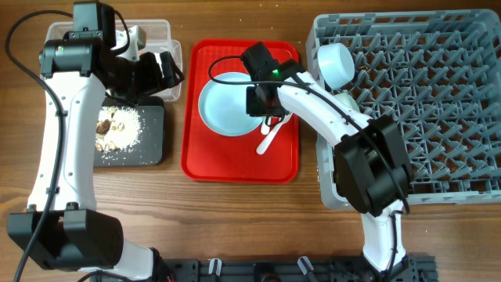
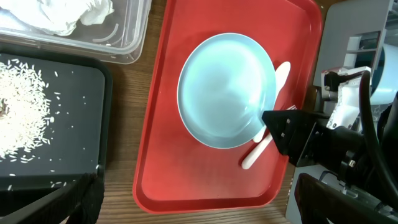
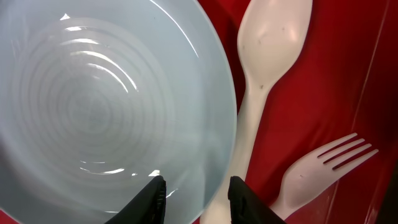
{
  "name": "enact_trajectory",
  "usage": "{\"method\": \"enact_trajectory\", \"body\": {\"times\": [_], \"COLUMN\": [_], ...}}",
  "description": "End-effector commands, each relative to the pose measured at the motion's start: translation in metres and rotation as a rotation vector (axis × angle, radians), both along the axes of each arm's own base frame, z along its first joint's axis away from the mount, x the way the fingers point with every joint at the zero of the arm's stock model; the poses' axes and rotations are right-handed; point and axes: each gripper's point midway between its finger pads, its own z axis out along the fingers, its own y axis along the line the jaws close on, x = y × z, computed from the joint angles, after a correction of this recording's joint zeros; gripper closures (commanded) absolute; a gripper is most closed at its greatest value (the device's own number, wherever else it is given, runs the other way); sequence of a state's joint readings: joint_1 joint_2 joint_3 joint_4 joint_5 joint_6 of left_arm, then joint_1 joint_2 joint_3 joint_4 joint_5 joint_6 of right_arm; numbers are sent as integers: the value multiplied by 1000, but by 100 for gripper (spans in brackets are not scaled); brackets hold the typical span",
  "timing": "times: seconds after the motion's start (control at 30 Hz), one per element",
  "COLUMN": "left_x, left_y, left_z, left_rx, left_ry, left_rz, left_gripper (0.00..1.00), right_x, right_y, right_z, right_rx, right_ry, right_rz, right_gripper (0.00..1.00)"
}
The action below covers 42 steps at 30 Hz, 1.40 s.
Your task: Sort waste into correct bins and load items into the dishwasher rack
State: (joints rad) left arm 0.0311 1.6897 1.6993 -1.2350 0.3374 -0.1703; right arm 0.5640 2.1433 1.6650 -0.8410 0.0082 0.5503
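Right wrist | claw [image 3: 196, 185] straddles plate [image 3: 106, 106] rim — spoon [image 3: 264, 68] just beside

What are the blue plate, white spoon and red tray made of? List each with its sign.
Light blue plate: likely hard plastic, glossy; sharp highlights over moulded concentric rings.
White spoon: plastic, satin; thin, one-piece, faintly speckled.
Red tray: probably plastic, smooth; soft sheen, rounded raised rim.

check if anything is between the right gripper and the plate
Nothing visible. The right gripper is open, with one finger on either side of the plate rim. The spoon lies close beside that rim, by the outer finger, so it might get nudged. The fork is farther off.
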Motion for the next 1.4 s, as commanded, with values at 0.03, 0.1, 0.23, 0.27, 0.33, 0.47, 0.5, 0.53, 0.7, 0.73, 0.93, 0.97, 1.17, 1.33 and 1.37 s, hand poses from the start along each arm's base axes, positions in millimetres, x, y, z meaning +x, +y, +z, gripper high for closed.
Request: {"method": "enact_trajectory", "body": {"times": [0.03,0.1,0.23,0.27,0.33,0.47,0.5,0.53,0.7,0.73,0.93,0.97,1.17,1.33,1.37], "left_x": [1,1,1,1,1,1,1,1,1,1,1,1,1,1,1], "left_y": [-1,-1,0,0,0,-1,0,0,0,-1,0,0,-1,0,0], "left_z": [3,3,3,3,3,3,3,3,3,3,3,3,3,3,3], "left_rx": [0,0,0,0,0,0,0,0,0,0,0,0,0,0,0], "left_ry": [-9,-9,-9,-9,-9,-9,-9,-9,-9,-9,-9,-9,-9,-9,-9], "left_rz": [-3,-3,-3,-3,-3,-3,-3,-3,-3,-3,-3,-3,-3,-3,-3], "left_gripper": [0,0,0,0,0,0,0,0,0,0,0,0,0,0,0], "right_x": [-3,-3,-6,-6,-6,-3,-3,-2,0,0,-1,-1,-1,-7,-8], "right_y": [-4,-5,-7,-7,-7,-4,-3,-1,2,2,1,1,1,2,1], "right_z": [-16,-20,-30,-34,-37,-38,-38,-37,-37,-37,-37,-37,-37,-47,-51], "right_rx": [-25,-30,-42,-46,-48,-36,-30,-19,-7,-7,-13,-13,-18,-29,-33], "right_ry": [27,35,55,62,65,55,54,52,44,45,46,46,45,62,68], "right_rz": [-29,-31,-39,-39,-38,-37,-36,-29,-22,-21,-22,-22,1,9,10], "right_gripper": [66,66,66,66,66,66,66,67,77,81,96,96,94,77,76]}}
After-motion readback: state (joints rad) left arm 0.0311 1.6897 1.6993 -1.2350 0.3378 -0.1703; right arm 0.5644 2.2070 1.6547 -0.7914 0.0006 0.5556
